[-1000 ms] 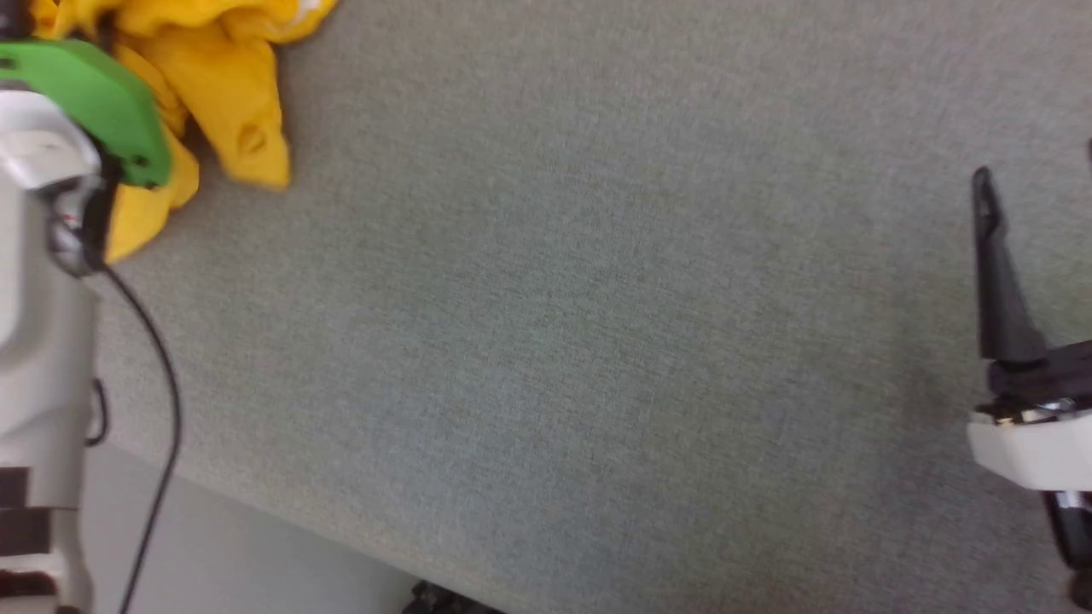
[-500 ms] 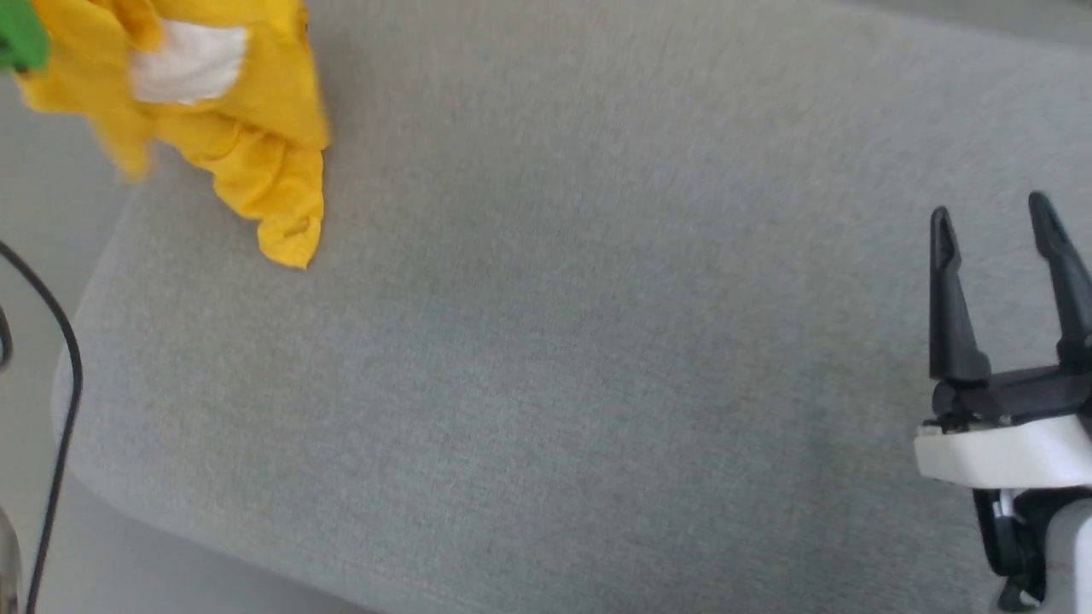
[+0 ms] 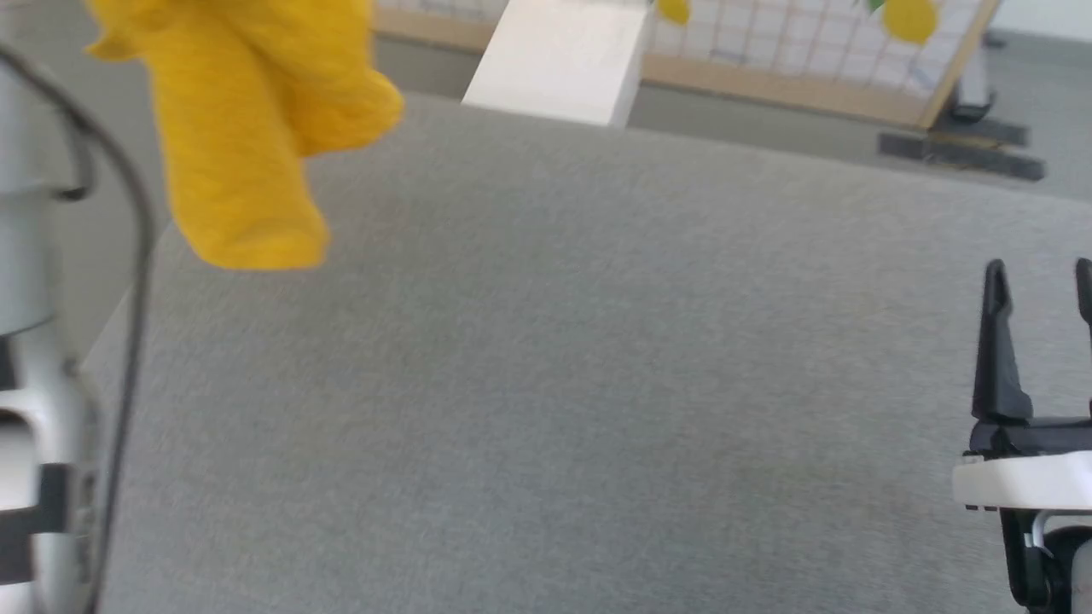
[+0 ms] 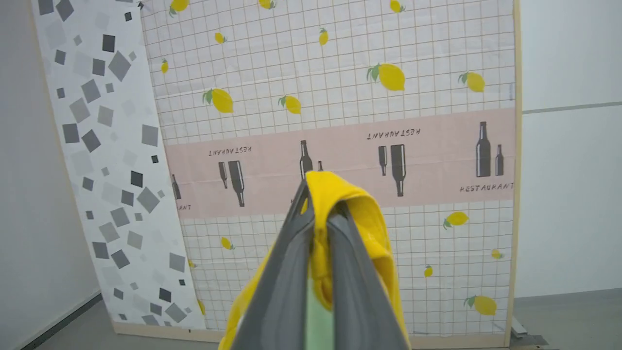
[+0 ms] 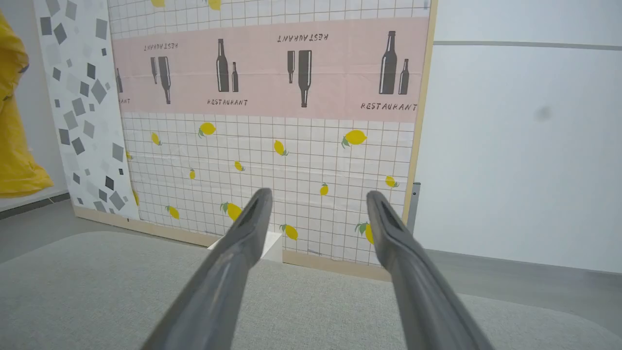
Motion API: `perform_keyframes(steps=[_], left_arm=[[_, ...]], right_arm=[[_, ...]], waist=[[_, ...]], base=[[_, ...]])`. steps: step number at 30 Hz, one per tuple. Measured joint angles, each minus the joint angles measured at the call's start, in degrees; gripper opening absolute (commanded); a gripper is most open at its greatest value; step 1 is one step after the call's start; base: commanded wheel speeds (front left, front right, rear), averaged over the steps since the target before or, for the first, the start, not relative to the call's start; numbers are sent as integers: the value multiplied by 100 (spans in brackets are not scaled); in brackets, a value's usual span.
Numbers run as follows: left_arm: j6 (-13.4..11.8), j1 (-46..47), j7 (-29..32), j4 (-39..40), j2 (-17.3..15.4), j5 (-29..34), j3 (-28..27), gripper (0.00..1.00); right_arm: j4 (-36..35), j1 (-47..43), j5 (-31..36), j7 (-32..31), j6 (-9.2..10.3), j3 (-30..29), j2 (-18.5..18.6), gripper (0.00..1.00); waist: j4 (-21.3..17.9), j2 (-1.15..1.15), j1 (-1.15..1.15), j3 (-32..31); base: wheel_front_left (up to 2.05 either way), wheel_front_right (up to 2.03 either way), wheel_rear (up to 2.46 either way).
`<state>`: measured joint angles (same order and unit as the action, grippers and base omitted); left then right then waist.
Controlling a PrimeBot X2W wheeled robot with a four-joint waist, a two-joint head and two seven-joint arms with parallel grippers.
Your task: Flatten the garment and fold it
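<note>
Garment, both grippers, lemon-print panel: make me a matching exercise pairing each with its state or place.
1. garment
2. left gripper
3. right gripper
4. lemon-print panel

A. fingers spread, holding nothing
B. upright beyond the grey surface
C. hanging bunched in the air
D. fingers shut on the garment

Pairs: 1-C, 2-D, 3-A, 4-B
</note>
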<state>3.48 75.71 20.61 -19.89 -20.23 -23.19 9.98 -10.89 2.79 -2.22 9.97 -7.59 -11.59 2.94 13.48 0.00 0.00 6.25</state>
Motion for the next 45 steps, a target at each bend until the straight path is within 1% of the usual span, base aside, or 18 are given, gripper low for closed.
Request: perform_keyframes(steps=[10,12,15,19,21,25,28,30,33,36,38,40,41,42,45], left_arm=[[55,131,286,142,1170,-672,386,0],[46,114,383,247,1347,-762,490,0],[20,-43,515,488,1519,-844,735,0],[-10,-631,713,836,1645,-1120,1179,0],[-69,-998,755,1044,1680,-1185,1432,0],[-279,-1748,687,1345,1708,-1314,1886,0],[-480,-2347,481,1312,1724,-1325,2126,0],[-567,-2756,247,1147,1723,-1289,2297,0],[-708,-3284,-104,684,1724,-1220,2480,0],[-710,-3615,-314,58,1684,-944,2794,0],[-699,-3767,-337,-388,1611,-742,3006,0],[-701,-3852,-448,-678,1589,-699,3045,0],[-698,-3854,-554,-775,1575,-664,3074,47],[-698,-3851,-658,-813,1578,-650,3072,100],[-667,-3813,-1027,-850,1602,-662,2984,100]], right_arm=[[49,-57,-96,63,0,-270,-2,100],[3,-58,-96,62,0,-335,-2,100],[-73,-57,-97,54,0,-431,-2,100],[-131,-53,-96,11,0,-532,-1,100],[-144,-48,-96,4,0,-555,-1,100],[-181,-41,-98,-8,0,-544,-1,100],[-185,-14,-137,-13,0,-487,-1,100],[-177,18,-151,-13,0,-432,-1,100],[-131,76,-188,-11,0,-338,-1,100],[27,147,-198,38,0,-265,-1,100],[118,243,-199,89,0,-230,-1,100],[177,322,-199,129,0,-214,-2,100],[211,349,-199,148,0,-218,-2,100],[235,360,-198,159,0,-237,-2,100],[319,366,-187,187,0,-318,-1,100]], waist=[[-606,0,0,-390],[-731,0,0,-415],[-923,0,0,-414],[-1168,0,0,-350],[-1281,0,0,-289],[-1447,0,0,-139],[-1570,0,0,-13],[-1647,0,0,90],[-1749,0,0,236],[-1839,0,0,378],[-1902,0,0,475],[-1949,0,0,556],[-1969,0,0,601],[-1978,0,0,633],[-1952,0,0,687]], base=[[0,0,0],[0,0,0],[0,0,0],[0,0,0],[0,0,0],[0,0,0],[0,0,0],[0,0,0],[0,0,0],[0,0,0],[0,0,0],[0,0,0],[0,0,0],[0,0,0],[0,0,0]])
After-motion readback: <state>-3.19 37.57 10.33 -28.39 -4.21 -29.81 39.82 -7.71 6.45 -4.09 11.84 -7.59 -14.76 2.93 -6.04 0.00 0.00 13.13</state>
